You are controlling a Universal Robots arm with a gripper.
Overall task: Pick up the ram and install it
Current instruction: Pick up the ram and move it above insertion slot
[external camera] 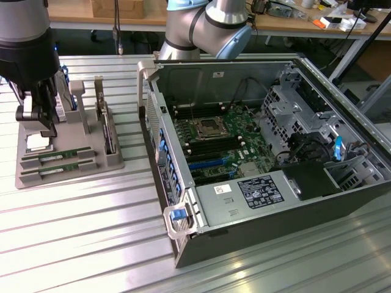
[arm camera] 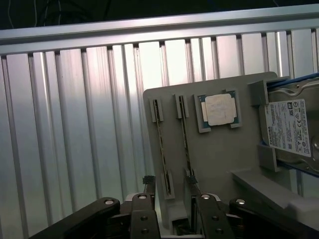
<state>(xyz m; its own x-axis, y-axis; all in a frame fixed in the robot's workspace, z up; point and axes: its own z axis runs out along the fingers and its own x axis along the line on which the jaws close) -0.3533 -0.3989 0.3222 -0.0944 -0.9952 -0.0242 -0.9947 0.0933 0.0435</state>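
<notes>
Above the grey tray (arm camera: 214, 159) on the bench (arm camera: 75, 124), the fingers (arm camera: 148, 182) stand apart, one ram (arm camera: 162, 144) lined up between them; the white label (arm camera: 289, 127) on the hard drive (arm camera: 299, 91) can be read only in part.

The white label (arm camera: 289, 127) on the hard drive (arm camera: 299, 92) reads TOSHIBA; its other print is too small.

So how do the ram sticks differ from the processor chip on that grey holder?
Shape: the ram sticks are long and narrow; the processor chip is square. Pose: the ram sticks stand on edge in slots; the processor chip lies flat in a recess. Colour: the ram sticks are green, the processor chip silver-topped. Both sit in the grey holder.
</notes>
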